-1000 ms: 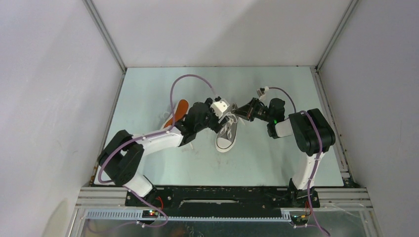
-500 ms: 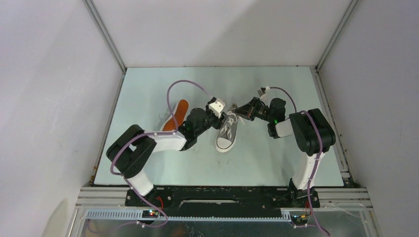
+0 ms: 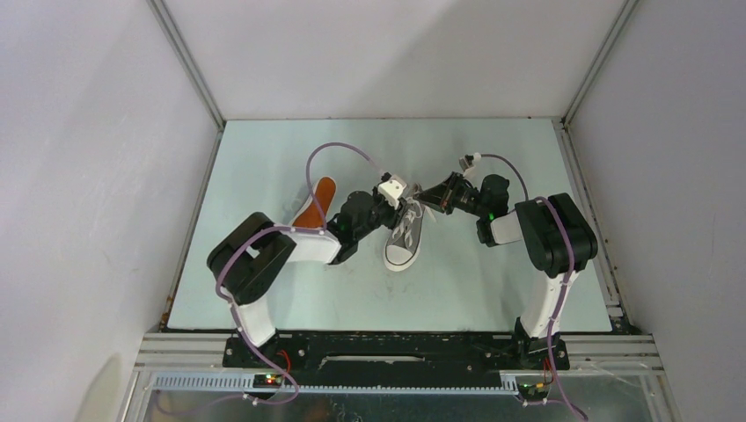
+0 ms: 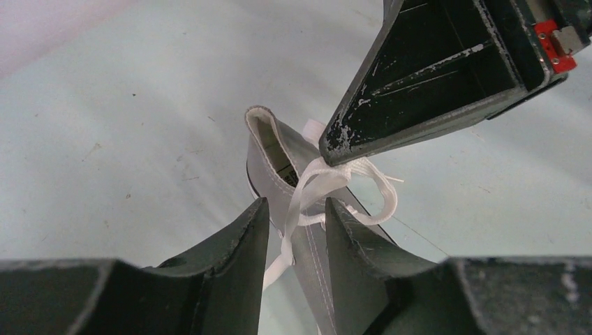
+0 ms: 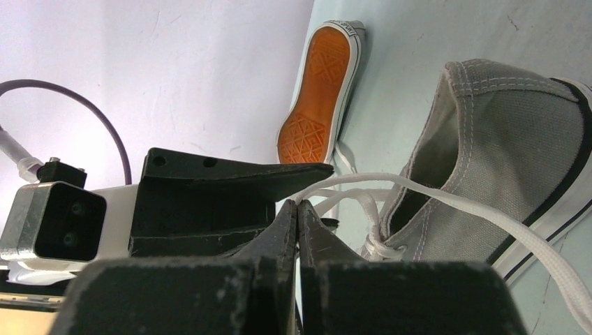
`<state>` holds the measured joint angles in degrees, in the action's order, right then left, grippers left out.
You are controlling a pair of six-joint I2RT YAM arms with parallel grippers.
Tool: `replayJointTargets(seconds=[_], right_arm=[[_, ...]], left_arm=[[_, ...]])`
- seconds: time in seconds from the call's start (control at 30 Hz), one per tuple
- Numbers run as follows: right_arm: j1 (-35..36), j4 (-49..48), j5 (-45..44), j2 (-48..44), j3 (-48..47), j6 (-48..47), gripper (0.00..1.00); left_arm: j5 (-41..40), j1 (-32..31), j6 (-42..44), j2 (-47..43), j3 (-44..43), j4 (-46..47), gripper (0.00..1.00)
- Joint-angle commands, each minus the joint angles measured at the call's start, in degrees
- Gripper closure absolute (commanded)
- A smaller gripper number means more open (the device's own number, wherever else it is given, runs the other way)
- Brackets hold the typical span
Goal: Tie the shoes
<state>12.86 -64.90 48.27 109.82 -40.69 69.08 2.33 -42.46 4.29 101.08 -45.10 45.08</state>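
Note:
One grey shoe (image 3: pixel 404 237) stands upright mid-table, toe toward the arm bases. The other shoe (image 3: pixel 315 204) lies on its side to the left, orange sole (image 5: pixel 315 94) showing. My right gripper (image 5: pixel 297 206) is shut on a white lace (image 5: pixel 426 187) at the upright shoe's collar, holding it in a slack loop. In the left wrist view its dark finger (image 4: pixel 433 77) pinches a lace loop (image 4: pixel 385 199). My left gripper (image 4: pixel 293 213) stands over that shoe's (image 4: pixel 276 157) heel opening. Its jaws are partly open, with a hanging lace strand (image 4: pixel 301 195) between them, untouched by either finger.
The pale green table (image 3: pixel 493 290) is fenced by a metal frame and white walls on three sides. Both grippers (image 3: pixel 403 207) (image 3: pixel 425 195) meet tip to tip above the upright shoe. A purple cable (image 3: pixel 339 151) arcs over the left arm.
My left gripper's jaws have narrowed around the hanging lace strand, and the left arm's elbow has swung rightward. The right gripper has stayed put, still pinching the lace.

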Motion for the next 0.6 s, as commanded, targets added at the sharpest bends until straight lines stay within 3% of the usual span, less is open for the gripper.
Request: replayJointTargets(seconds=[0.0, 0.3, 0.57], right_arm=[[-0.4, -2.9, 0.2, 0.6, -1.6, 0.4, 1.00], [-0.4, -2.6, 0.2, 0.0, -1.6, 0.3, 1.00], [-0.4, -3.1, 0.5, 0.3, -1.6, 1.0, 1.00]], left_arm=[[1.6, 0.9, -2.4, 2.6, -2.8, 3.3, 0.58], [3.1, 1.4, -3.3, 3.4, -3.3, 3.7, 0.59], [3.6, 0.6, -3.2, 4.5, -5.4, 2.4, 0.66]])
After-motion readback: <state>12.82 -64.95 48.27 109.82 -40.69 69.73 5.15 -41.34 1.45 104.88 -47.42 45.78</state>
